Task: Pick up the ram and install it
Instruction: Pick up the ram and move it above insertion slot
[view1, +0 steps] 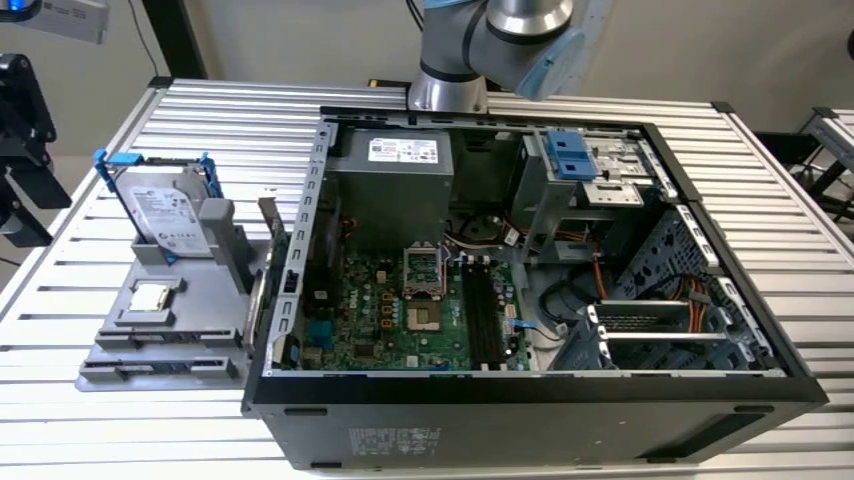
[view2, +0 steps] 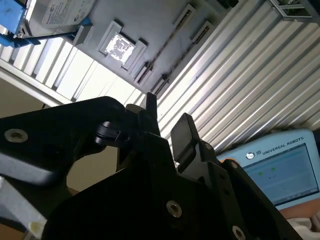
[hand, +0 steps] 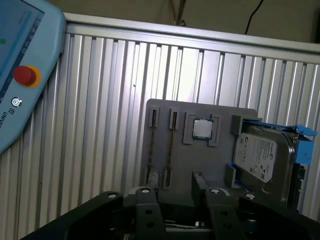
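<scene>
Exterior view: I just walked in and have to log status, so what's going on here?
A robot arm stands at the far side of the open computer case on the slatted table. Its gripper is open and empty, facing a gray parts holder. What looks like the ram stands on edge in the holder, beside the processor chip and hard drive.

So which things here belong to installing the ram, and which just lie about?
Job: ram, on edge in the holder; open fingers; motherboard slots.
Lying about: hard drive; processor; pendant.
</scene>
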